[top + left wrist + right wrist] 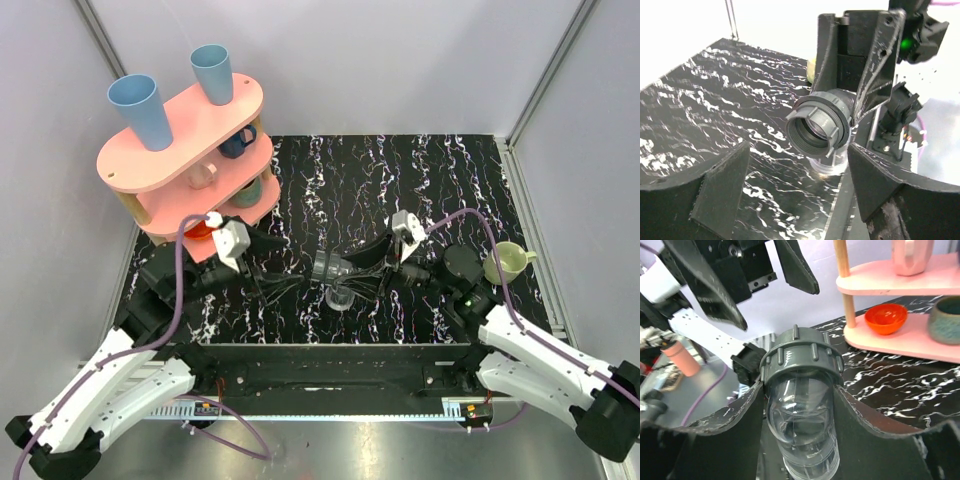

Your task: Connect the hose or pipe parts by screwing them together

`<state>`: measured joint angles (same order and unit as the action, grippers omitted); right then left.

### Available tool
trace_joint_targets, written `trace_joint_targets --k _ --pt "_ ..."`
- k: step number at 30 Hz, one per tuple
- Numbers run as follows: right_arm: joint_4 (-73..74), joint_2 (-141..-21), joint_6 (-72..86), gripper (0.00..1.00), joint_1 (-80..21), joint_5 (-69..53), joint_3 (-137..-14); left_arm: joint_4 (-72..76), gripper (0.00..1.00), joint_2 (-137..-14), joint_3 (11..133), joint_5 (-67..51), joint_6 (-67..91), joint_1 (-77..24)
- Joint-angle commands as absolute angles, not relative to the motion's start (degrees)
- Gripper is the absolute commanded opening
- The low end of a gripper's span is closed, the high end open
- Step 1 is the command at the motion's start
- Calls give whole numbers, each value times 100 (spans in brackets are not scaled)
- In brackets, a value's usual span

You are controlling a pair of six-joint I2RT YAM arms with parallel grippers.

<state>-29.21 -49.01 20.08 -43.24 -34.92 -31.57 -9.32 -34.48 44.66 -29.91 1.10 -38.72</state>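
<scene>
The pipe parts show as a dark grey ribbed threaded nut [802,357] sitting on the end of a clear elbow tube [800,435]. They hang above the black marbled mat [400,180] near the table's middle [335,272]. My right gripper [800,440] is shut on the clear tube, one finger on each side. In the left wrist view the nut [817,127] turns its open threaded mouth towards me. My left gripper [800,187] is open and just short of it, with nothing between its fingers [720,185]. It lies left of the nut in the top view [290,268].
A pink three-tier rack [185,140] stands at the back left with two blue cups [140,108] on top, and an orange bowl [885,318] and mugs below. A pale green cup [505,262] sits at the right beside my right arm. Grey walls enclose the table.
</scene>
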Motion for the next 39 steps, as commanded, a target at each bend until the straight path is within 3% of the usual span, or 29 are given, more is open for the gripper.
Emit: trace_joint_targets --k 1,6,16,23,26,30,36,39 --pt "-3181 -4571 732 0 -4368 -3216 -3235 -1467 84 -3612 5001 -2242 1834 -3850" --pt "-3630 -4587 54 0 -4359 -3270 -3163 -1283 84 -3840 4896 -2522 3258 -3841" --pt "-4069 -4579 -694 0 -4377 -3708 -2892 -1502 81 -4429 5510 -2751 4613 -3771" --pt "-4078 -4579 -905 0 -4412 -3885 -2830 -854 74 -4992 5335 -3506 5509 -3735" --pt "-4060 -4544 -949 0 -4421 -3841 -2804 -431 66 -5071 5195 -3665 5756 -3718" --pt "-4061 -4518 -914 0 -4421 -3736 -2804 -212 42 -5194 5124 -3788 5748 -3718" --pt "-4192 -4649 -511 0 -4430 -3621 -2848 1166 16 -5203 4527 -4227 6187 -3718" --pt "-4289 -4676 -274 0 -4430 -3446 -2839 1134 3 -5317 4526 -4455 6004 -3718"
